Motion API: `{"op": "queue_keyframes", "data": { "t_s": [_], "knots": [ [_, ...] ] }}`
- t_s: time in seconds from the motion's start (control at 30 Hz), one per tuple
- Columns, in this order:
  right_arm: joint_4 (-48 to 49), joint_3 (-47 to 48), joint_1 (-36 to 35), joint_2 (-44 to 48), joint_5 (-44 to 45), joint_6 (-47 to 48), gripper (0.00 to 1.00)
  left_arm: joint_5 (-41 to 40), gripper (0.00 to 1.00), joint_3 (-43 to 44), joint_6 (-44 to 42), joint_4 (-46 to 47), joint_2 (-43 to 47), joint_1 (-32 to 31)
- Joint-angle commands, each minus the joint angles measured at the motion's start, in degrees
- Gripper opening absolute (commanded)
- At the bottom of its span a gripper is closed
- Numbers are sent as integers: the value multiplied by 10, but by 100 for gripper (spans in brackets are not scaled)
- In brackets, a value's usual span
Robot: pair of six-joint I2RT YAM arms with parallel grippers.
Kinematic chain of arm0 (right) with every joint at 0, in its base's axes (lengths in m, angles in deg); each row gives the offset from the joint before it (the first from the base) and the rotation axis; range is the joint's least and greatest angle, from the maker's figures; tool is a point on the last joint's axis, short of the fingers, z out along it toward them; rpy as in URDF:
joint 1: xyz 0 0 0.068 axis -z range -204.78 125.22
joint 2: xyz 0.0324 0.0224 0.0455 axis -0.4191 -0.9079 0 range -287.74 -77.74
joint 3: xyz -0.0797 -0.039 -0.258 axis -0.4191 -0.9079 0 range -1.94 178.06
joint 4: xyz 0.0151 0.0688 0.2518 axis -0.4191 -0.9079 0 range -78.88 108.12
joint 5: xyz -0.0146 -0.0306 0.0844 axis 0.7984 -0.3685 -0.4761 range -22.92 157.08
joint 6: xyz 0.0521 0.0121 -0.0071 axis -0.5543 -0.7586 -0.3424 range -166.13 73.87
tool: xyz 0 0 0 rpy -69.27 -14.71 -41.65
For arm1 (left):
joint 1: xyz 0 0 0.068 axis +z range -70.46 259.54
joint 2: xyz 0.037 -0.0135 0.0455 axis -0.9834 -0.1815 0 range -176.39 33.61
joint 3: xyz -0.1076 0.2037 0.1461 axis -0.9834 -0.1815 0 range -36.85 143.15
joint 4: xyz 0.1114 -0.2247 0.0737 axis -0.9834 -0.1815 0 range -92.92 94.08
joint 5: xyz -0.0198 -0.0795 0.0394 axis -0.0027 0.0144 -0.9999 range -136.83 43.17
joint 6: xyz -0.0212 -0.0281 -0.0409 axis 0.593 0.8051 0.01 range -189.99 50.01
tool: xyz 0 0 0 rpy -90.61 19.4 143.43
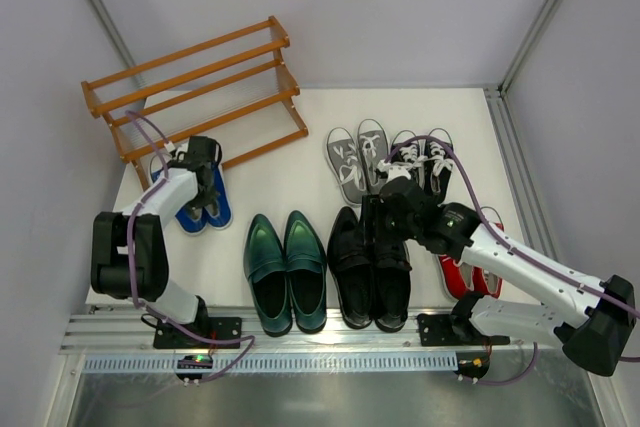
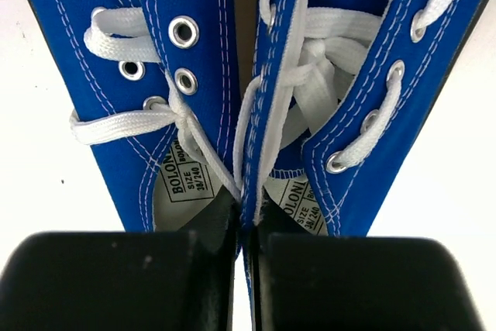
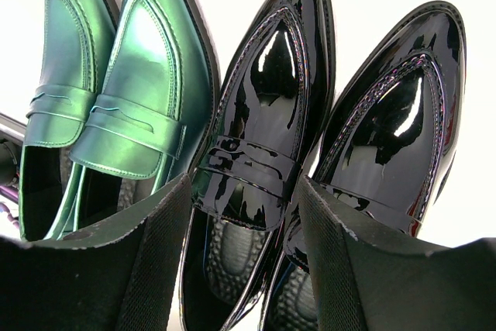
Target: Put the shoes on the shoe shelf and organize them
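My left gripper (image 1: 201,163) (image 2: 246,218) is shut on the blue sneakers (image 1: 205,212) (image 2: 209,75), pinching their two inner sides together at the collars. The pair lies on the table just in front of the shoe shelf (image 1: 200,77), whose tiers are bare. My right gripper (image 1: 385,212) (image 3: 244,246) is open, its fingers astride the strap of one of the black loafers (image 1: 372,282) (image 3: 263,114). I cannot tell whether they touch it. Dark green loafers (image 1: 285,272) (image 3: 101,98) lie beside the black pair.
Grey sneakers (image 1: 358,159) and black-and-white sneakers (image 1: 425,157) lie at the back right. Red sneakers (image 1: 470,272) are partly hidden under my right arm. White walls close in on the left, back and right. The arms' mounting rail (image 1: 330,332) runs along the near edge.
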Motion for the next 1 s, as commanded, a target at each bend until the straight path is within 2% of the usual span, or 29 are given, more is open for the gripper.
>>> {"op": "queue_keyframes", "data": {
  "t_s": [0.0,0.13,0.3,0.47,0.67,0.97],
  "knots": [
    [12,5,-4,11,12,1,60,-34,0,-6,3,-6,12,1],
    [10,9,-4,8,12,2,60,-64,0,-15,0,7,65,-1],
    [3,12,-4,3,6,7,59,-76,0,-20,-30,68,136,-1],
    [-18,36,-4,-17,2,21,59,-78,0,21,-67,102,114,-1],
    [-48,49,-4,-22,11,33,59,-84,0,24,-93,169,104,0],
    [-62,49,-4,-31,8,32,59,-103,0,-40,-145,338,126,10]
  ]
}}
